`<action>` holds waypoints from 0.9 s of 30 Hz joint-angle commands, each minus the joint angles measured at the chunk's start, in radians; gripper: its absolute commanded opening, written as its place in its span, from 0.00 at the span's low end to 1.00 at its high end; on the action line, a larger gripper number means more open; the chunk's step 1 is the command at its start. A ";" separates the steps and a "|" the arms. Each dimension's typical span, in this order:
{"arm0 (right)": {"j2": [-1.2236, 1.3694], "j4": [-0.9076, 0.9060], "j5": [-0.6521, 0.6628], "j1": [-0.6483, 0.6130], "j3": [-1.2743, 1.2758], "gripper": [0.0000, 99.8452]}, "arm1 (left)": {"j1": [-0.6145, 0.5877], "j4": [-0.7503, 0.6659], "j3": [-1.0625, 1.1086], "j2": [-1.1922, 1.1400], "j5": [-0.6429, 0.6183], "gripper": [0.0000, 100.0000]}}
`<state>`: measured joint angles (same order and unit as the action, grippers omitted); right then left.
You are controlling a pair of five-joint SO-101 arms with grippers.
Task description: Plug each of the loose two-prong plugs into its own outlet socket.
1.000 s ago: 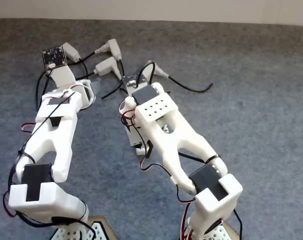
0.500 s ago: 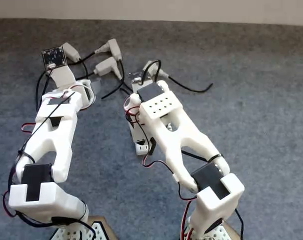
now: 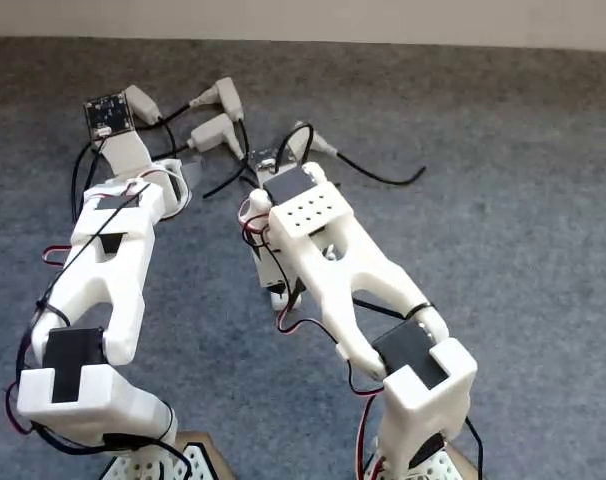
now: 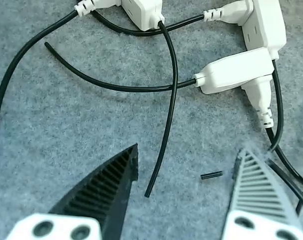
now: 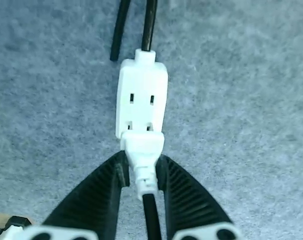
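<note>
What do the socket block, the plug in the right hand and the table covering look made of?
Socket block: probably moulded plastic, smooth white, slight sheen. Plug in the right hand: same white plastic look; cord seems black rubber. Table covering: grey felt or carpet, fuzzy matte nap.

From above, left white plastic arm point(image 3: 108, 260) stretches forward along its side, elbow folded, wrist tipped down. The left gripper point(image 4: 189, 155) is spread wide with nothing between, one black ribbed finger point(image 4: 109, 185) and one white ribbed finger point(image 4: 254, 185). Right white plastic arm point(image 3: 333, 260) angles toward the middle, wrist pitched down. The right gripper point(image 5: 141, 160) is pinched — both black fingers point(image 5: 104, 190) clamp a white two-prong plug point(image 5: 143, 142).
</note>
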<state>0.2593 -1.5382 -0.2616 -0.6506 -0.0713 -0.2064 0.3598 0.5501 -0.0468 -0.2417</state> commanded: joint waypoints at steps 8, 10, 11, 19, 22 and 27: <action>0.008 -0.067 -0.014 -0.018 -0.068 0.01 | -0.007 0.006 -0.041 0.005 -0.008 0.31; 0.008 -0.068 -0.014 -0.027 -0.068 0.01 | -0.007 0.006 -0.042 0.005 -0.008 0.31; 0.008 -0.068 -0.014 -0.028 -0.068 0.01 | -0.007 0.006 -0.042 0.005 -0.008 0.31; 0.137 -0.042 -0.015 -0.027 -0.077 0.01 | -0.007 0.006 -0.042 0.004 -0.008 0.31; 0.188 -0.036 -0.025 -0.027 -0.101 0.01 | -0.007 0.006 -0.042 0.004 -0.008 0.31; 0.196 -0.036 -0.055 -0.027 -0.113 0.01 | -0.007 0.006 -0.042 0.002 -0.008 0.31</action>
<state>0.4419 -1.5934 -0.3000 -0.6736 -0.1619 -0.2064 0.3598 0.5501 -0.0468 -0.2417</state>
